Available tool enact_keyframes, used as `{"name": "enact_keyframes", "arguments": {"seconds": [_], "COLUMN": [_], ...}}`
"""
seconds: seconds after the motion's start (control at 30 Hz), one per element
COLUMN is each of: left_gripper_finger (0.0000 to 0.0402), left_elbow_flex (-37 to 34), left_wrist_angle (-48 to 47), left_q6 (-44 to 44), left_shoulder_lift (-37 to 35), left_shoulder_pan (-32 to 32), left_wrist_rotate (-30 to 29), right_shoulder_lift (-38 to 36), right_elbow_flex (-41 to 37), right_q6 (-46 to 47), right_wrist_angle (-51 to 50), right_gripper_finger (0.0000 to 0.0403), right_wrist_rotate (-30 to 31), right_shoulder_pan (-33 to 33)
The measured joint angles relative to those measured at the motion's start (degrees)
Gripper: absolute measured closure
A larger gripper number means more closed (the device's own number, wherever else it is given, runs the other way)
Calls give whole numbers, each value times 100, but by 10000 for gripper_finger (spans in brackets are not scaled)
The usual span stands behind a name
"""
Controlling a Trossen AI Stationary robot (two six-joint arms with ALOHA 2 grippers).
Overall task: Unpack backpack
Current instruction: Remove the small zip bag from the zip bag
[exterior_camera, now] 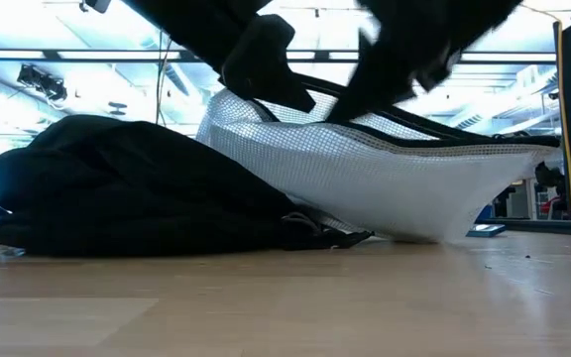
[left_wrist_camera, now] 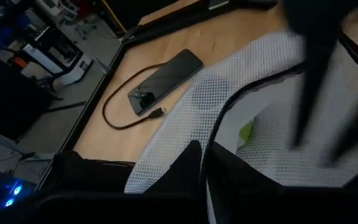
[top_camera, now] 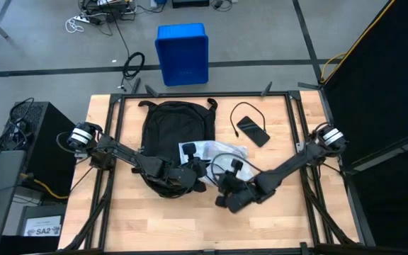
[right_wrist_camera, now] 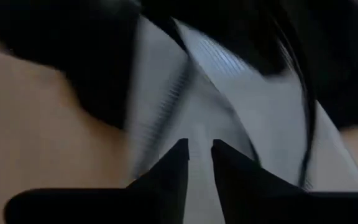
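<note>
Showing two dark robot arms meeting over a wooden table (top_camera: 275,219), working at a black backpack and a white mesh pouch.

Nearest the front edge, the right gripper (right_wrist_camera: 199,148) is raised well above the table beside the backpack's open end, its two fingers a narrow gap apart with the white mesh pouch (exterior_camera: 385,183) just ahead of the tips; a firm hold cannot be confirmed. Just beside it, the left gripper (left_wrist_camera: 201,155) is closed, pinching the pouch's dark-trimmed edge. The backpack (top_camera: 176,124) lies flat at the table's middle, its rounded top toward the far side, the pouch spilling from it to the right. Farther back on the right, a black phone (top_camera: 253,130) rests with its cable (top_camera: 239,113) attached. Beyond the table, a blue bin (top_camera: 183,53) stands on the floor.
</note>
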Motion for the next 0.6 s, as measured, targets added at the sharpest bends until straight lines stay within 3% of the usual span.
{"name": "enact_keyframes", "arguments": {"seconds": [0.3,0.6], "left_gripper_finger": [402,402], "left_elbow_flex": [2,2], "left_wrist_angle": [-356,-670], "left_q6": [107,33], "left_shoulder_lift": [0,0], "left_shoulder_pan": [-167,-190], "left_wrist_rotate": [2,48], "right_shoulder_lift": [0,0], "right_elbow_flex": [-391,-433], "right_q6": [913,990], "right_wrist_angle": [-930,-1496], "right_gripper_finger": [401,396], "right_wrist_rotate": [-57,-1104], "right_shoulder_pan": [-319,-127]}}
